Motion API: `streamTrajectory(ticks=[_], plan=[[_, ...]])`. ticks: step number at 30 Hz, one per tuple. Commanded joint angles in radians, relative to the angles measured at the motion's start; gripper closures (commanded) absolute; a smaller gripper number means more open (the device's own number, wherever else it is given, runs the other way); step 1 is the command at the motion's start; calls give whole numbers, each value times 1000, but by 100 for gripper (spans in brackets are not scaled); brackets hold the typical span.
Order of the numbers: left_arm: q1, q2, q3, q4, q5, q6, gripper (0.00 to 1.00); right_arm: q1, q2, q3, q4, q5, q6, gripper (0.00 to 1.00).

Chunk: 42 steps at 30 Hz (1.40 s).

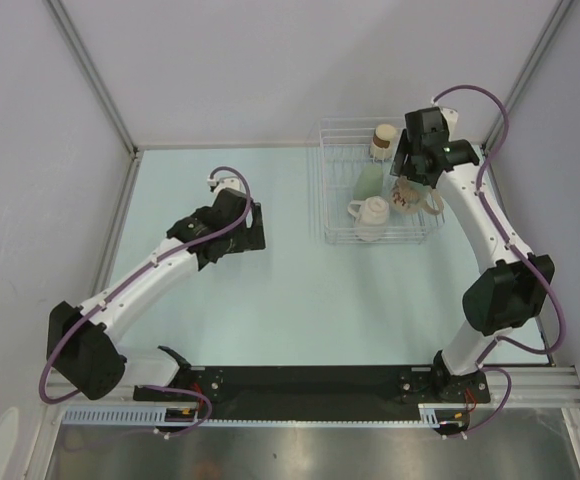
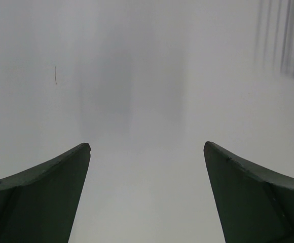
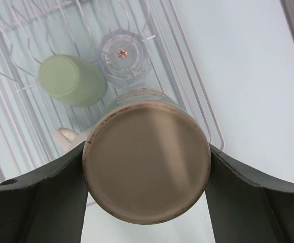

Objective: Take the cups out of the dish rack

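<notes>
Gripping the cream cup (image 1: pixel 410 197) from both sides, the right gripper (image 3: pixel 146 147) has its two fingers laid against the wall of the cup, and the flat beige bottom of the cup faces the wrist camera. This cup is in the right part of the dish rack (image 1: pixel 322 190); I cannot tell if it rests on the wires. To its left lies the pale green cup (image 1: pixel 370 181), and the white handled cup (image 1: pixel 372 213) is at the near side of the rack. The cup with a brown lower part stands at the far side. A clear glass (image 3: pixel 122 58) is just beside the green one. The left gripper (image 2: pixel 147 146) is spread wide with nothing between its fingers, above the pale table (image 1: pixel 300 290), well apart from the rack.
</notes>
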Motion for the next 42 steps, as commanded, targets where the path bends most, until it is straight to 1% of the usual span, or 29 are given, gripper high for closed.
streamTrajectory(ticks=[1, 5, 8, 9, 10, 11, 12, 13, 14, 15, 16, 18, 19, 20, 22, 24, 25, 26, 28, 29, 30, 31, 32, 33, 34, 36, 37, 40, 42], plan=[[-7, -1, 62, 25, 24, -38, 0, 26, -81, 139, 14, 57, -20, 100], [-16, -13, 65, 49, 41, -38, 0, 44, -92, 178, -11, 58, -17, 100], [-17, -24, 75, 68, 67, -51, 0, 59, -148, 149, 33, 11, -3, 100], [-16, -25, 81, 74, 77, -56, 0, 59, -162, 117, 52, -50, 1, 100], [-17, -28, 82, 91, 90, -64, 0, 59, -217, 86, 87, -87, 6, 100], [-17, -42, 82, 105, 122, -68, 0, 59, -249, 54, 174, -126, 15, 100], [-17, -53, 72, 121, 136, -73, 0, 58, -276, 12, 220, -217, 38, 100], [-17, -68, 61, 169, 159, -83, 0, 53, -326, -47, 262, -256, 55, 100], [-16, -82, 49, 198, 200, -87, 0, 53, -345, -74, 324, -291, 73, 100], [-17, -115, 23, 227, 223, -91, 0, 53, -355, -89, 345, -355, 101, 100], [-17, -132, 9, 284, 242, -106, 0, 52, -363, -110, 362, -379, 115, 100], [-17, -177, -28, 339, 298, -122, 0, 49, -380, -134, 397, -455, 152, 100], [-17, -189, -40, 399, 317, -136, 0, 46, -389, -155, 415, -476, 165, 100], [-17, -200, -51, 427, 340, -140, 0, 32, -408, -193, 451, -529, 179, 100], [-17, -217, -73, 501, 401, -168, 0, 13, -429, -247, 500, -584, 240, 100], [-17, -226, -105, 571, 445, -191, 0, -23, -467, -339, 592, -687, 296, 100], [-17, -232, -117, 645, 491, -218, 0, -39, -480, -371, 635, -725, 322, 100], [-16, -234, -129, 681, 510, -235, 0, -52, -490, -412, 726, -811, 395, 100], [-16, -232, -154, 770, 547, -283, 0, -98, -523, -528, 840, -893, 481, 100], [-13, -228, -160, 789, 561, -295, 0, -114, -533, -566, 983, -969, 568, 100], [-8, -226, -178, 810, 576, -307, 0, -128, -543, -639, 1048, -997, 625, 100], [-4, -228, -191, 857, 603, -335, 0, -152, -556, -676, 1199, -1023, 677, 100], [5, -237, -204, 878, 611, -350, 0, -163, -557, -709, 1283, -1072, 789, 100], [13, -243, -236, 898, 621, -384, 0, -168, -557, -768, 1357, -1088, 839, 100], [21, -251, -255, 952, 634, -401, 0, -172, -550, -789, 1488, -1100, 877, 100], [47, -269, -316, 1012, 683, -438, 0, -172, -535, -821, 1587, -1129, 980, 100], [56, -274, -335, 1069, 700, -471, 0, -172, -520, -851, 1677, -1135, 1014, 100], [82, -278, -379, 1144, 755, -513, 0, -166, -504, -890, 1791, -1142, 1086, 100], [90, -271, -382, 1158, 783, -524, 0, -148, -498, -893, 1790, -1151, 1081, 100]])
